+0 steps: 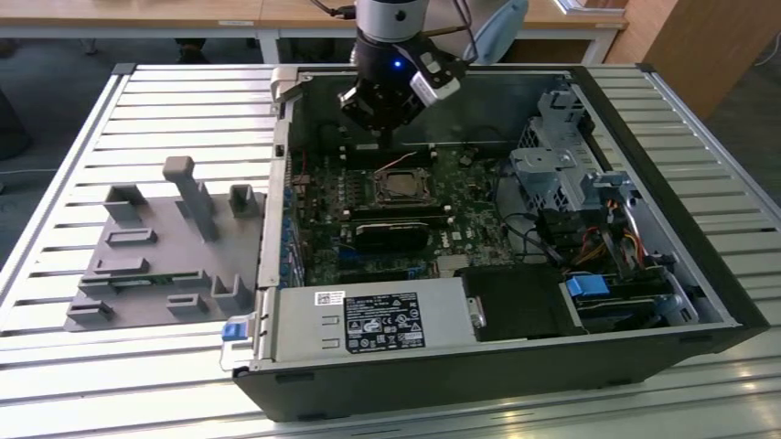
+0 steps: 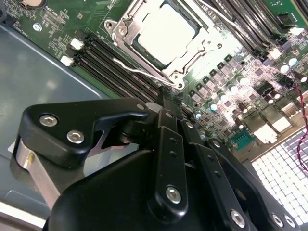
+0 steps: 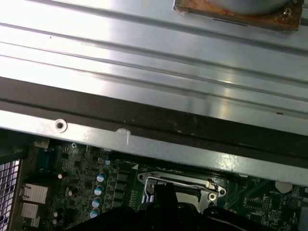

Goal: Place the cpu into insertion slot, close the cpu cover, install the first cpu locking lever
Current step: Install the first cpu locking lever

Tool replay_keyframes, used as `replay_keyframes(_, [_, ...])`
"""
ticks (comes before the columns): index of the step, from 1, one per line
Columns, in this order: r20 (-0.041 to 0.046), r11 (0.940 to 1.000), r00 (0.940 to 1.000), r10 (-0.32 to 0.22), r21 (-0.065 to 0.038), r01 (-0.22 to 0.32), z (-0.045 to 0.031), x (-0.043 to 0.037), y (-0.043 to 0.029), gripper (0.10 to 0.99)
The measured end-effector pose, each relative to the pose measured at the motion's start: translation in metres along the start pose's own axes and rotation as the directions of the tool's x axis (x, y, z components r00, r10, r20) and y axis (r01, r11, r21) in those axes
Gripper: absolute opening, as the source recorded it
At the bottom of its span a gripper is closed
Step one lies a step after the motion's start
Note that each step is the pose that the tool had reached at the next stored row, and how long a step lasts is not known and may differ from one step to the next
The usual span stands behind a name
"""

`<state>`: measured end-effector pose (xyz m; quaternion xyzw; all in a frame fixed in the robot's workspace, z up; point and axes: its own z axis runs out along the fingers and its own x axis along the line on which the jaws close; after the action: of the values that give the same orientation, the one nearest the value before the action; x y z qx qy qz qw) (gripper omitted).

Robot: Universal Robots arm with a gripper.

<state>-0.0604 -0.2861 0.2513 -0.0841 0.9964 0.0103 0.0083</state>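
In the second wrist view the cpu (image 2: 166, 31) lies flat in the insertion slot (image 1: 397, 189), its dull silver top showing through the cut-out of the cpu cover (image 2: 126, 25), which is folded down over it. A thin wire locking lever (image 2: 137, 71) runs along the socket's edge. My gripper (image 2: 164, 96) is shut with nothing in it, its tip right at the lever's end by the socket corner. From outside, the gripper (image 1: 386, 143) hangs just behind the socket. In the first wrist view the cover (image 3: 185, 182) lies just beyond the fingertips (image 3: 163, 191).
The open computer case (image 1: 720, 302) lies on a slatted metal table. Black memory slots (image 2: 103, 60) run beside the socket. A power supply (image 1: 372, 320) sits at the front and a drive cage (image 1: 555, 169) with cables on the exterior view's right. A grey fixture (image 1: 165, 247) stands outside.
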Motion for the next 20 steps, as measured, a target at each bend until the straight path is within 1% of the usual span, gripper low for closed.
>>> replay_keyframes(3, [0.0004,1.0,1.0,0.0,-0.002,0.0,0.0002,-0.0024,-0.0005,0.106])
replay_keyframes(8, [0.0008,1.0,1.0,0.0,-0.004,0.0,0.0006,-0.0031,-0.0005,0.106])
replay_keyframes(13, [0.0008,1.0,1.0,0.0,-0.004,0.0,0.0007,-0.0034,-0.0006,0.106])
replay_keyframes(15, [0.0007,1.0,1.0,0.0,-0.004,0.0,0.0018,-0.0069,-0.0012,0.106])
replay_keyframes(20, [0.0007,1.0,1.0,0.0,-0.004,0.0,0.0019,-0.007,-0.0012,0.106])
